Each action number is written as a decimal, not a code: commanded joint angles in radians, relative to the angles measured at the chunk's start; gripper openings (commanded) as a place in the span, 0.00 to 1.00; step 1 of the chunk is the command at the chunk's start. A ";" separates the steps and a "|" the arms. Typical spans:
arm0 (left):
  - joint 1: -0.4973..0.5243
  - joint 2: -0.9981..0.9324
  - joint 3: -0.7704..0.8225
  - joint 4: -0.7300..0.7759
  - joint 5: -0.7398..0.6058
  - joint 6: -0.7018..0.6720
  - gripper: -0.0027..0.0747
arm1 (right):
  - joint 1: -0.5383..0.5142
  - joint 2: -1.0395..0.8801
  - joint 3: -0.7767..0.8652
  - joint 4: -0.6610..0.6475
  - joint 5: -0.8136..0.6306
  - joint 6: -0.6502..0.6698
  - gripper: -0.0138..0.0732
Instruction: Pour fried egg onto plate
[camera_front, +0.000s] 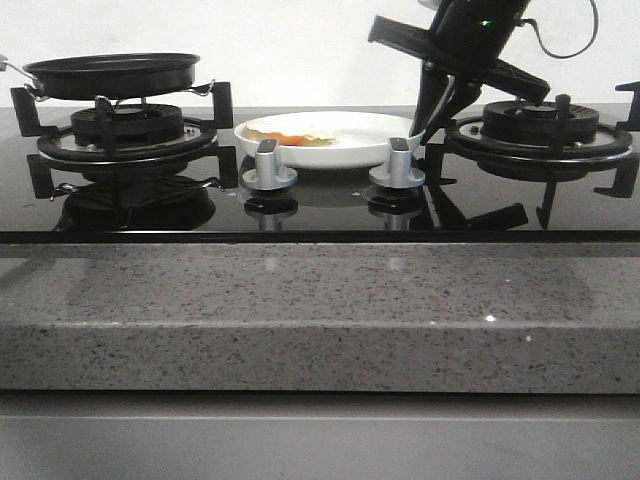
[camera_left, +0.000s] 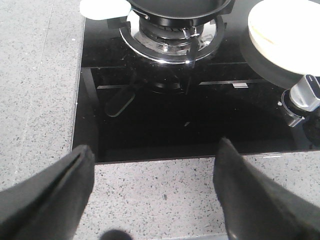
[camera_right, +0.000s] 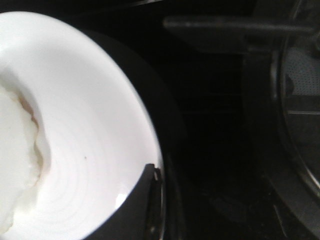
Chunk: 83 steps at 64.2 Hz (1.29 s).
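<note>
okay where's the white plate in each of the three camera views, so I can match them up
Front view: the plate sits centre, between the two burners, behind the knobs.
Left wrist view: the plate is cut off at the upper right corner.
Right wrist view: the plate fills the left half, with the right end effector at its rim.
Shared landmark: the fried egg lying on it, seen in all three.

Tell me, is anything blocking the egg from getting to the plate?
No. The fried egg already lies on the plate, between the two burners. The right hand is at the plate's rim, and the frying pan sits on the left burner.
</note>
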 joint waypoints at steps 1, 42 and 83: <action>0.002 -0.003 -0.025 -0.002 -0.061 -0.007 0.67 | -0.005 -0.067 -0.034 0.009 -0.020 0.008 0.32; 0.002 -0.003 -0.025 -0.002 -0.061 -0.007 0.67 | 0.010 -0.261 -0.047 0.007 0.188 -0.133 0.37; 0.002 -0.003 -0.025 -0.002 -0.063 -0.007 0.67 | 0.023 -0.936 0.682 -0.077 0.004 -0.257 0.37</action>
